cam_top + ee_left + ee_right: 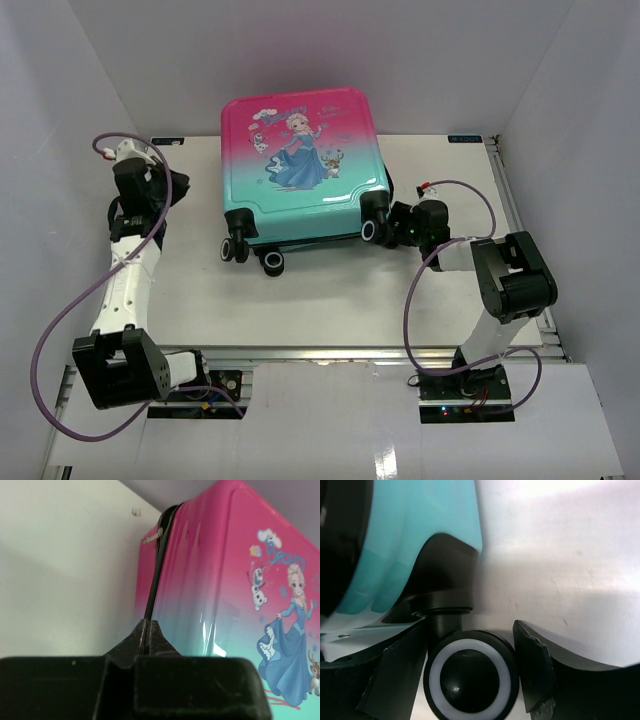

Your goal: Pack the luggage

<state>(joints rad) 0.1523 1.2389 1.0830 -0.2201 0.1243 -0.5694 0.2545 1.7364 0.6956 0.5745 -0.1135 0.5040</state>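
Luggage (pixel 300 165) shell: pink at 12 o'clock, fading to teal at 6. Lid print: blonde princess in a blue dress, white snowman at her 10 o'clock, brown reindeer at her 4. Seam strip (pixel 157 565) black. Wheel (pixel 470 680) black with a white ring. Left gripper (pixel 148 632) and right gripper (pixel 467 672) both black. Left arm (pixel 125 290) has white links and black joints, right arm (pixel 485 340) the same. Cables (pixel 60 330) purple. Table (pixel 200 290) white.

The luggage (pixel 300 165) lies face-up on the white table (pixel 330 300)
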